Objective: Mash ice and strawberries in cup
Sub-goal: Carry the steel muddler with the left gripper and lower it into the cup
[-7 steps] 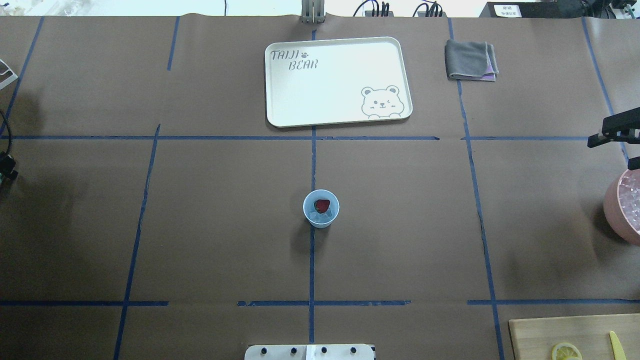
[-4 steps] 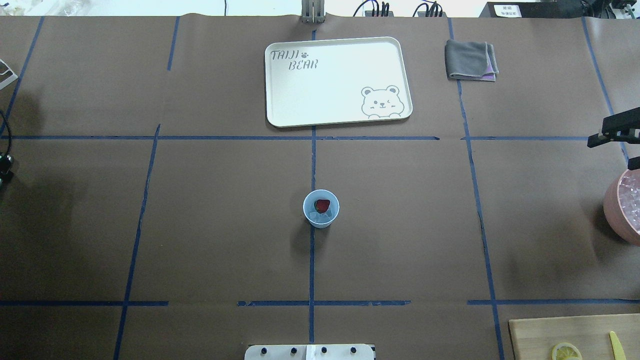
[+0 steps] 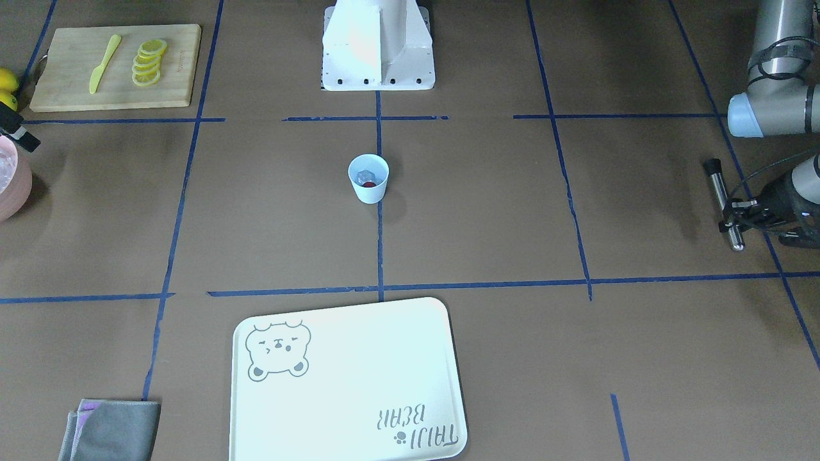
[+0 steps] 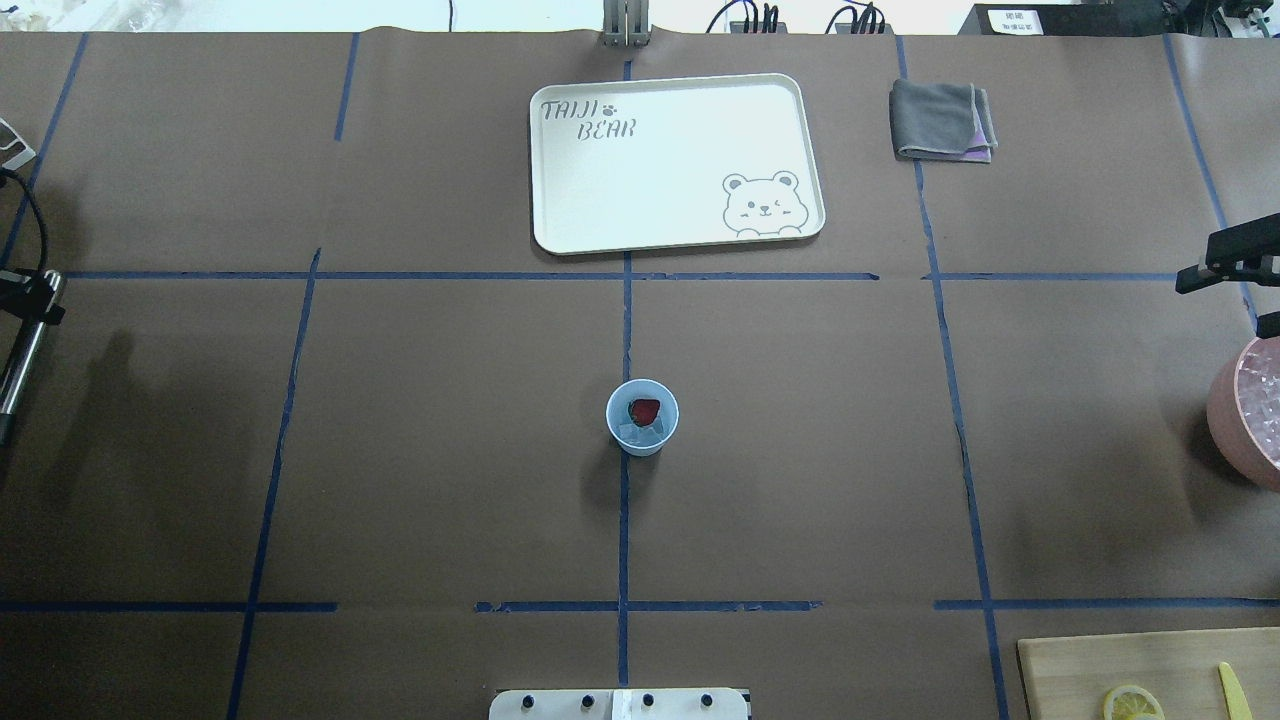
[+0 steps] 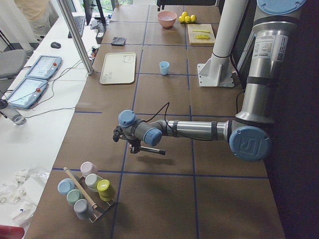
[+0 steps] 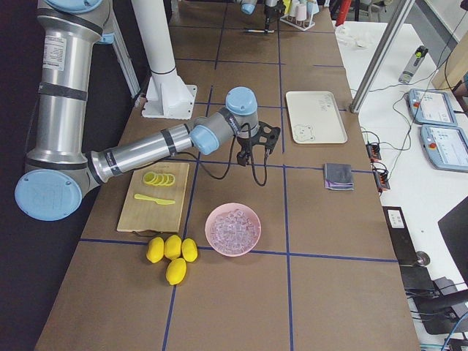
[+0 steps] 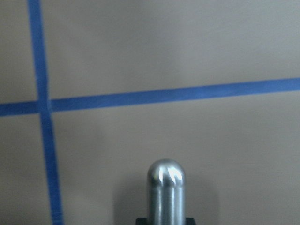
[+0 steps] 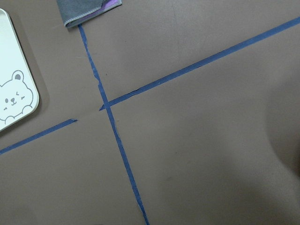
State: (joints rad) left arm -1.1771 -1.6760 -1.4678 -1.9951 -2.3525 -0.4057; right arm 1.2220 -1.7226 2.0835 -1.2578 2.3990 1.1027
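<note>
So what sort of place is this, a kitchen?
Probably a robotics test lab staged as a drink-making counter: robot arms at a table gridded with blue tape, control tablets on the side bench, plus lemon slices and a cup.

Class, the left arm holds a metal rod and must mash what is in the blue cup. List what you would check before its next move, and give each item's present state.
1. Cup upright on the table: ok.
2. Strawberry and ice inside the cup: ok.
3. Metal rod gripped in the left end effector: ok.
4. Rod above the cup: not ok. It is far off, at the table's left end.
5. Right end effector away from the cup: ok. It is near the pink bowl.
6. Cup steadied for mashing: not ok. It stands free and nothing holds it.
</note>
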